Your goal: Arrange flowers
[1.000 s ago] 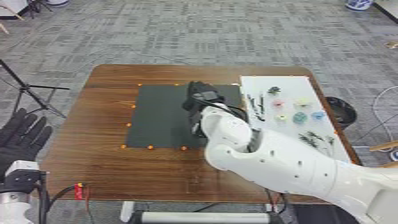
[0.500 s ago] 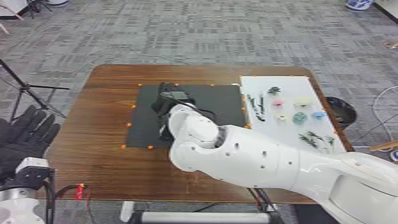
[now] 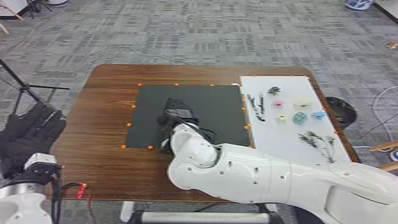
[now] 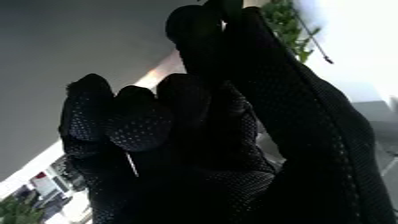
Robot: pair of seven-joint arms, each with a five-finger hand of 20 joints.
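flowers (image 3: 278,103) on white sheet (image 3: 277,134)

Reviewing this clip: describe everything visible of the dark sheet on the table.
The dark sheet is greenish grey, matte and plain, roughly rectangular, paper-like or a thin mat. It appears to lie flat on the brown table, just left of the white sheet, with small orange dots around its edges. The right hand is over its middle; whether they touch is unclear. The right arm crosses its near edge.
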